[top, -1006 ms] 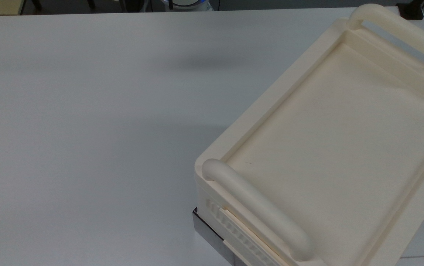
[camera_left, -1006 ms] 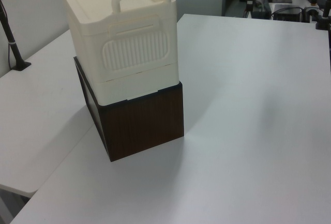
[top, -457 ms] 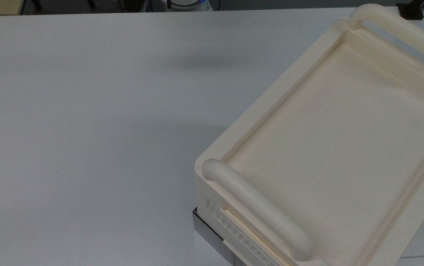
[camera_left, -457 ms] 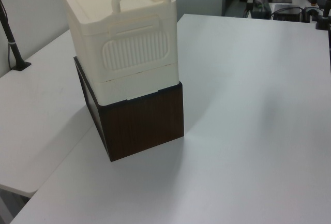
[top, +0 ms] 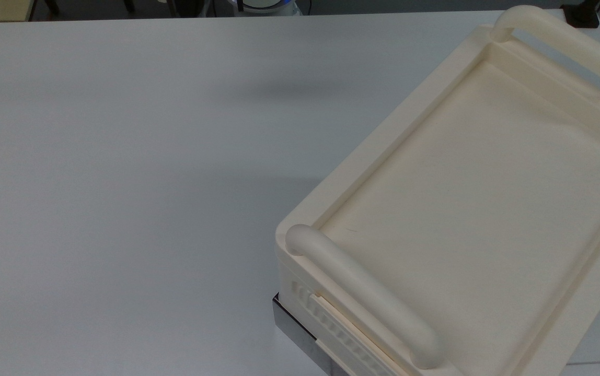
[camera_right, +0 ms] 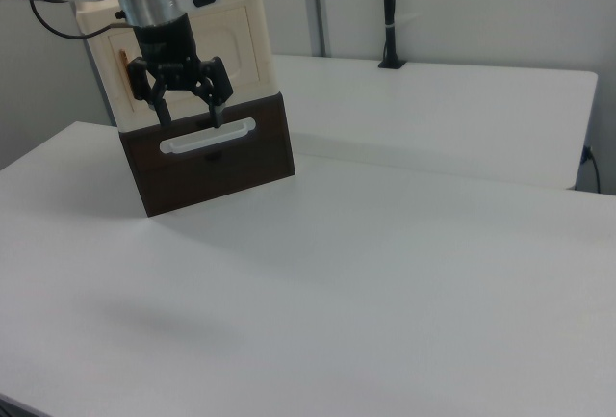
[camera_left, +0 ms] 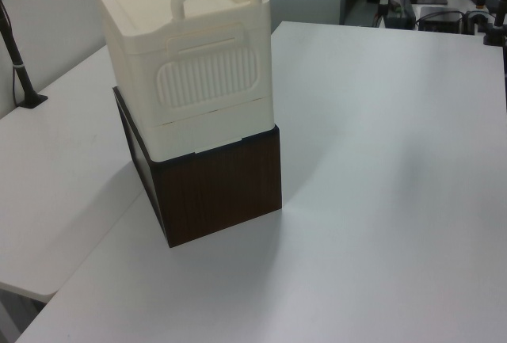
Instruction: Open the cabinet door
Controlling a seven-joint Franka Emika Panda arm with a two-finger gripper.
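1. On the table (camera_right: 404, 273), nearest the right view's camera, we see bare white surface.
2. Farther back, at the right view's upper left, we find the dark base (camera_right: 217, 162) with its pale drawer pull (camera_right: 207, 137), and the cream cabinet (camera_right: 241, 41) stacked on it.
3. We see the gripper (camera_right: 187, 107) hanging in front of the cabinet, fingers spread wide and holding nothing.
4. We locate the door (camera_right: 226, 46) on the cabinet's front face, closed, with its copper handle (camera_right: 122, 54) at the right view's left edge of the panel.
5. We judge the approach step to be in hand: the gripper is still well away from the door, and does not touch it.
6. Next, we would bring the fingers around the copper handle, close them, and pull along the hinge arc.
7. Against the earlier top and left views, we find the cabinet and the table unchanged.
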